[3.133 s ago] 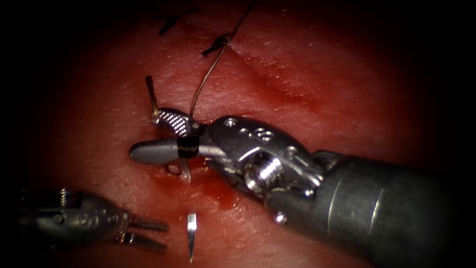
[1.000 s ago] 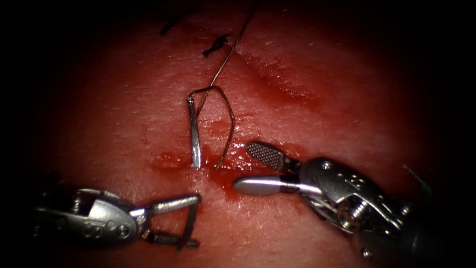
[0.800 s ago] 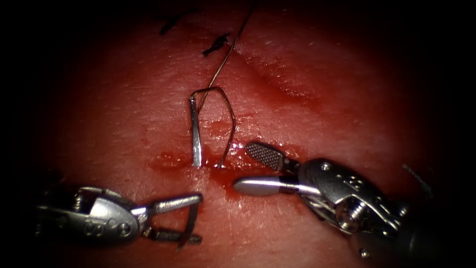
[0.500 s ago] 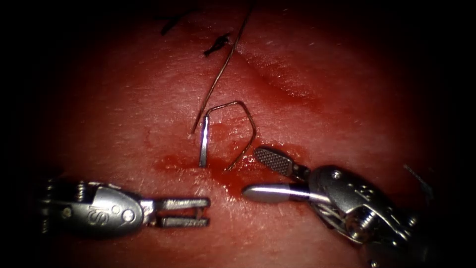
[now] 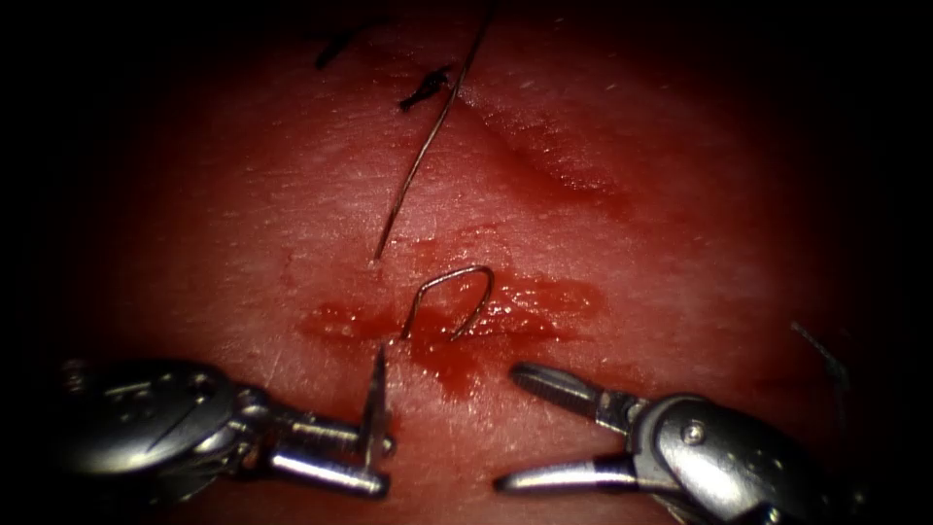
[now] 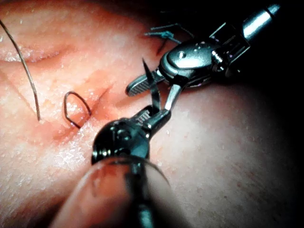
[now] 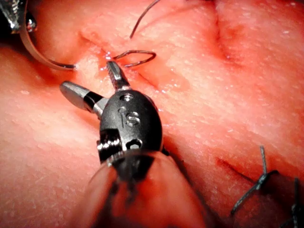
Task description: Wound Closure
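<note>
My left tool (image 5: 381, 462) is at the lower left, jaws shut on the curved needle (image 5: 375, 399) well back from its point. The needle rises steeply from the jaws, and its point is free. In the left wrist view the left tool (image 6: 156, 113) grips the needle (image 6: 154, 95). In the right wrist view the needle (image 7: 40, 58) arcs out over the tissue. A small thread loop (image 5: 457, 292) stands over the wet cut. The long thread (image 5: 428, 136) runs up and away. My right tool (image 5: 507, 426) is open and holds nothing; the right wrist view shows it (image 7: 88, 76) just short of the thread loop (image 7: 137, 57).
Dark cut ends of thread (image 5: 423, 89) from earlier stitches lie at the far end of the cut, and more cut ends (image 7: 259, 183) show in the right wrist view. A shallow groove (image 5: 554, 160) runs across the tissue at the upper right.
The left tool closed on the needle and drew it down toward the front, so its upright rear end passed through the tissue. The thread loop shrank. The right tool backed off, still open.
</note>
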